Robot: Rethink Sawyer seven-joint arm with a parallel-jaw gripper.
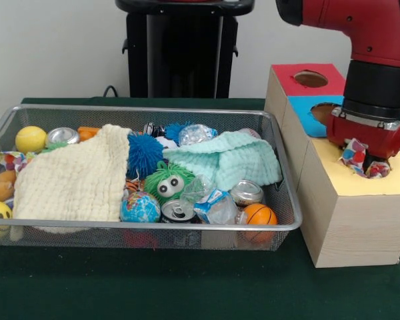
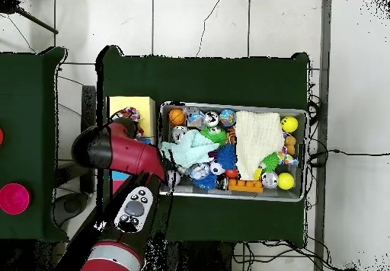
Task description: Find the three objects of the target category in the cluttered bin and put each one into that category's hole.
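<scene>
Room around the rig

I see a plain white wall [image 1: 53, 47] behind a dark green bench [image 1: 153, 287], pale tiled floor [image 2: 198, 24] with thin cables [image 2: 343, 152], and a second green-covered table [image 2: 27, 131] alongside.

Wire bin [image 1: 67, 110] silver, on dark green table cover [image 1: 153, 287]. Left-centre of frame: cream waffle-textured cloth [image 1: 73, 177]; right of it mint green cloth [image 1: 227, 160]. Blue spiky ball [image 1: 143, 152], green furry toy [image 1: 167, 181] with white eyes, blue-green globe ball [image 1: 140, 208], orange basketball [image 1: 260, 215], yellow ball [image 1: 31, 139]. Right side: pale wood box [image 1: 347, 213] with red [image 1: 307, 80], blue [image 1: 313, 110], yellow [image 1: 367, 177] tops. Arm [image 1: 373, 40] red, black. Multicoloured crumpled wrapper [image 1: 355, 153] at yellow hole.
</scene>
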